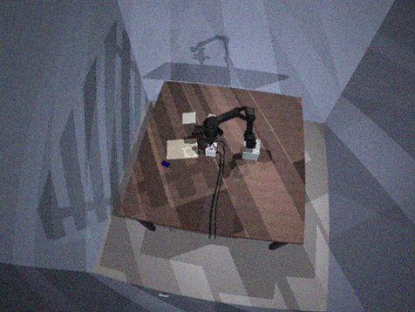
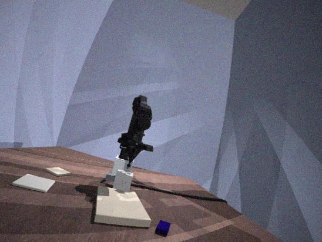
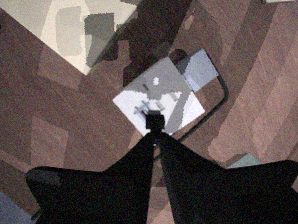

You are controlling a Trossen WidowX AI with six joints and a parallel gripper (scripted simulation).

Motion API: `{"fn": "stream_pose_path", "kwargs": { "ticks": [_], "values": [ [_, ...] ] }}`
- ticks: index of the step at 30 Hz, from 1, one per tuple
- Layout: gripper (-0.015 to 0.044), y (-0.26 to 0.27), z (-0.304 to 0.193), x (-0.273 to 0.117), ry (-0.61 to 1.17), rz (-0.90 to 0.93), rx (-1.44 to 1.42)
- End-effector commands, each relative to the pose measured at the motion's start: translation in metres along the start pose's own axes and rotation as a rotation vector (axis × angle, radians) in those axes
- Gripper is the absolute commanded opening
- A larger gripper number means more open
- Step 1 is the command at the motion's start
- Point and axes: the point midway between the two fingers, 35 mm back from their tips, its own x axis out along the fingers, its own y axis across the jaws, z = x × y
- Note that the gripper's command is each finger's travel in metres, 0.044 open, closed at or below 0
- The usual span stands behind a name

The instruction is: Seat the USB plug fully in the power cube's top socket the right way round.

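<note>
The white power cube (image 1: 211, 152) (image 2: 123, 180) (image 3: 172, 75) stands upright on the table, turned diagonally in the wrist view. My gripper (image 2: 128, 163) (image 3: 156, 137) points down over its top and is shut on the small black USB plug (image 2: 128, 165) (image 3: 155, 120). The plug is close above the cube's top face, near its lower corner in the wrist view. Whether its tip touches or enters the socket is hidden, and which way round it faces cannot be told. Grey slot-like marks show on the top face just left of the plug.
A blue-grey block (image 3: 201, 70) sits against the cube's side, with a black cable (image 1: 217, 189) (image 2: 176, 194) (image 3: 223, 92) running nearby. A thick cream slab (image 1: 174, 150) (image 2: 123, 208) (image 3: 55, 30) lies beside the cube. A dark blue block (image 1: 165, 163) (image 2: 163, 228) and white tile (image 1: 188, 118) (image 2: 33, 182) lie farther off.
</note>
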Motion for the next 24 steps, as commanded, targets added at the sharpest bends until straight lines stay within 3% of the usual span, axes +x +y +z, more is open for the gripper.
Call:
{"fn": "stream_pose_path", "kwargs": {
  "ticks": [1, 24],
  "values": [
    [0.0000, -0.0001, -0.0001, 0.0002, 0.000, 0.000, 0.107],
    [0.0000, -0.0001, -0.0001, 0.0003, 0.000, -0.001, 0.709]
  ]
}}
